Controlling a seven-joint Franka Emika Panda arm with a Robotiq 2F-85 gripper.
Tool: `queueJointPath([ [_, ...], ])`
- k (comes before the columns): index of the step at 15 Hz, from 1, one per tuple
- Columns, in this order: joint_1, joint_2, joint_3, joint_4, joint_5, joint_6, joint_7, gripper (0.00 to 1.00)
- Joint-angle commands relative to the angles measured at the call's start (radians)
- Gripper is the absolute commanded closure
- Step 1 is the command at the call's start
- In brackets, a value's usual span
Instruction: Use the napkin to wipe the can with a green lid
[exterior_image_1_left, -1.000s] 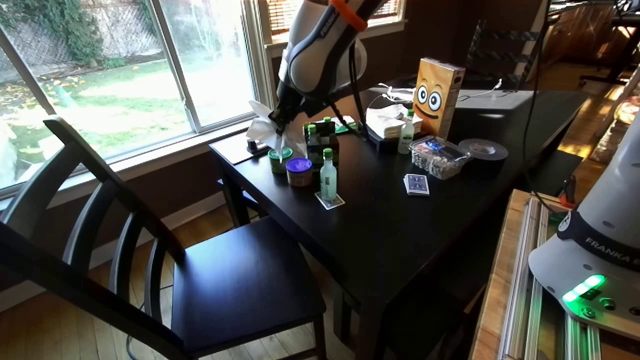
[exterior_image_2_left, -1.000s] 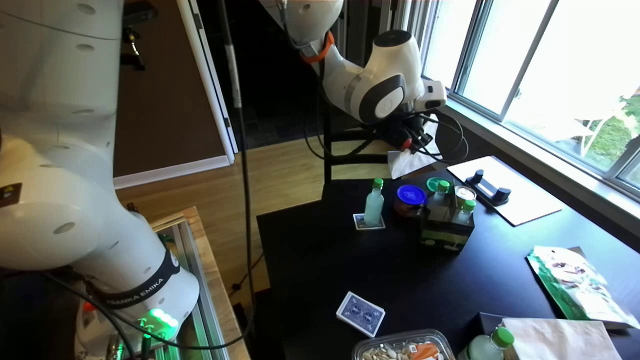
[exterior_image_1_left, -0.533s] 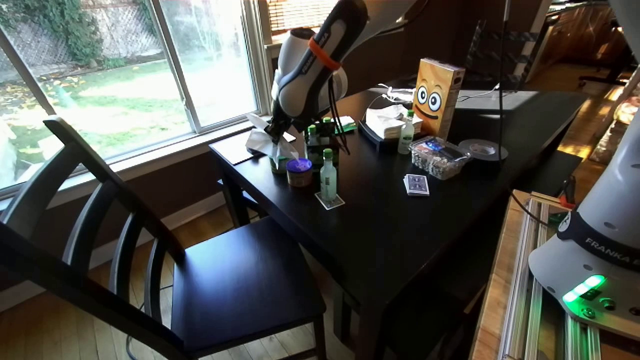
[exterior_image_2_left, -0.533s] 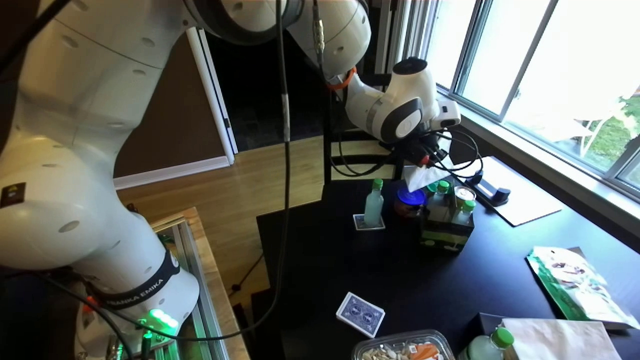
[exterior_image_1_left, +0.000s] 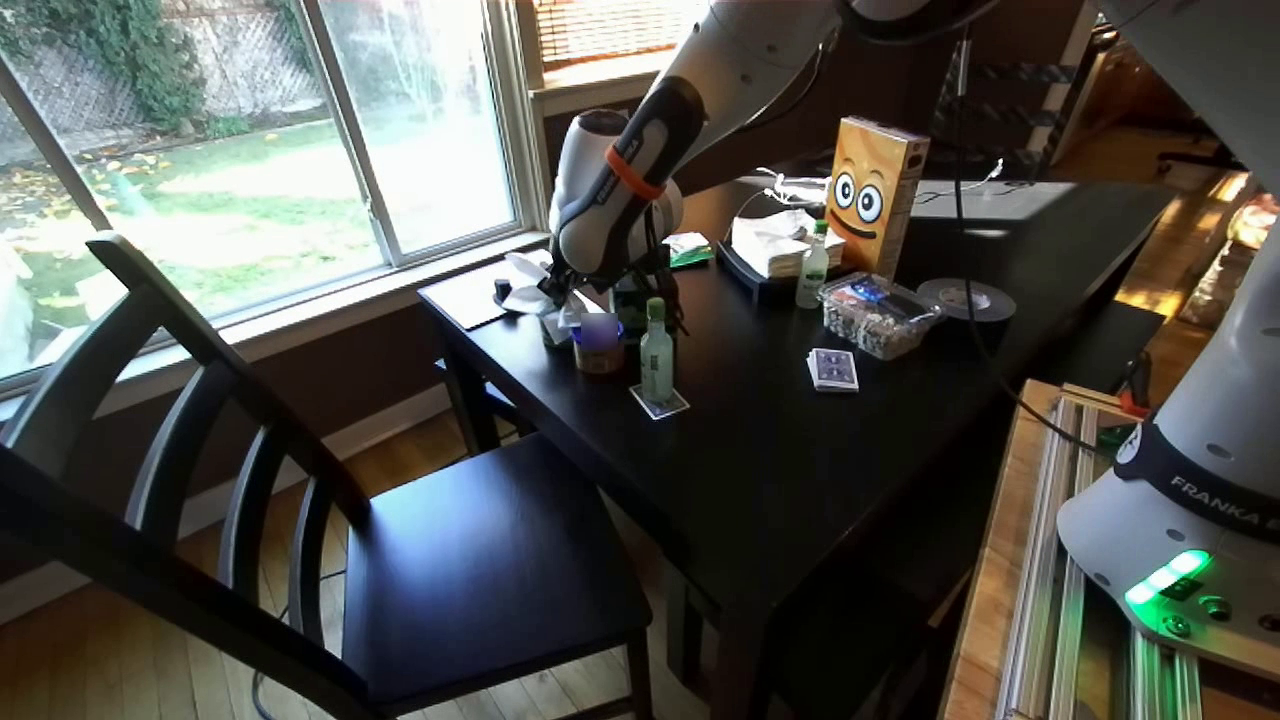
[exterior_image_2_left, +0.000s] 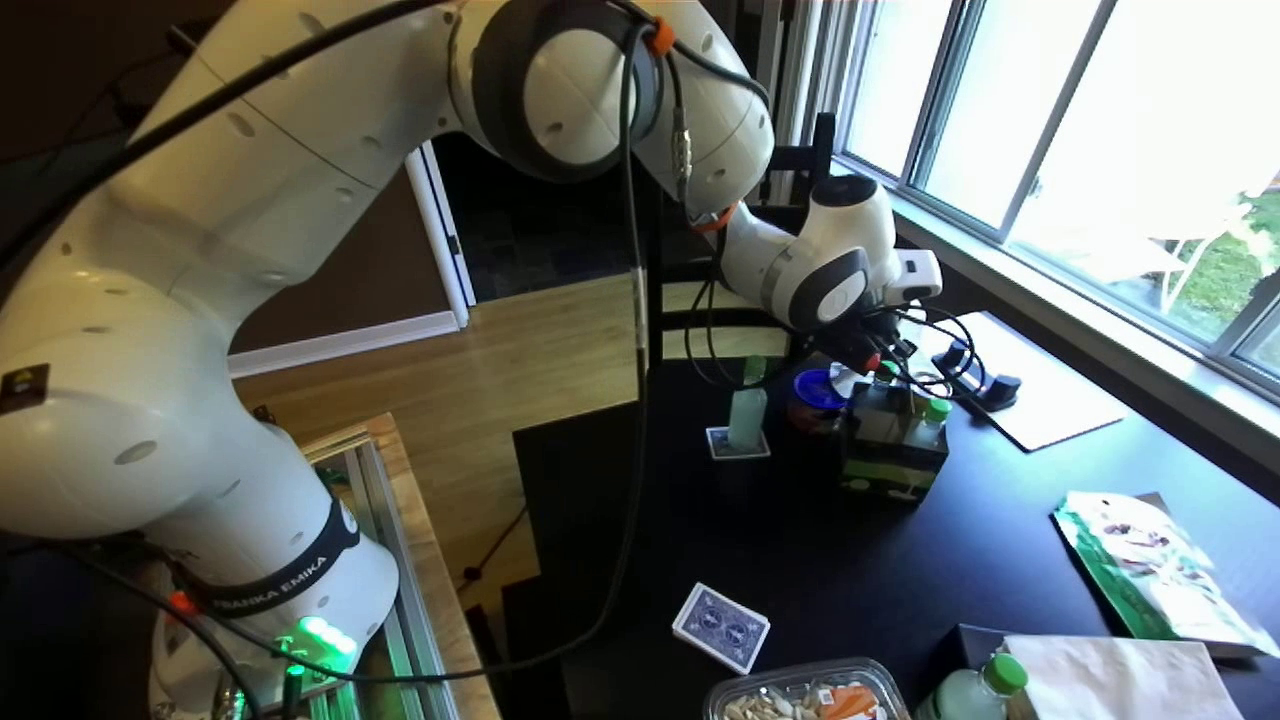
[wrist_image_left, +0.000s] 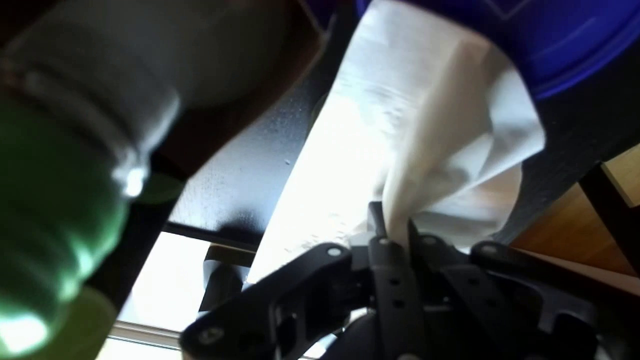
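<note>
Table (exterior_image_1_left: 770, 450), black-topped. Orange carton (exterior_image_1_left: 868, 205), face-printed, upright upon it. Pincer (wrist_image_left: 395, 226), clenched on a fold of white napkin (wrist_image_left: 435, 125), which in the wrist view overlaps the blue lid (wrist_image_left: 575, 42) of a squat tub (exterior_image_1_left: 598, 358). Green can (exterior_image_1_left: 556, 340), just beside that tub, top hidden by the napkin. Card deck (exterior_image_1_left: 833, 369), blue-backed, well apart.

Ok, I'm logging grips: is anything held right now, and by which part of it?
Yes: the pincer holds the napkin by a bunched fold, loose parts spreading to either side. Whether that is its middle can't be told.
</note>
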Motion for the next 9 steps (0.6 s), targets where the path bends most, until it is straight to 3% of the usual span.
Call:
queueJointPath([
  [1, -0.023, 0.044, 0.034, 0.077, 0.002, -0.070, -0.006, 0.99],
  [4, -0.026, 0.019, 0.043, 0.080, -0.001, -0.149, -0.013, 0.99],
  [9, -0.003, 0.002, -0.022, 0.088, -0.019, -0.268, 0.033, 0.99],
])
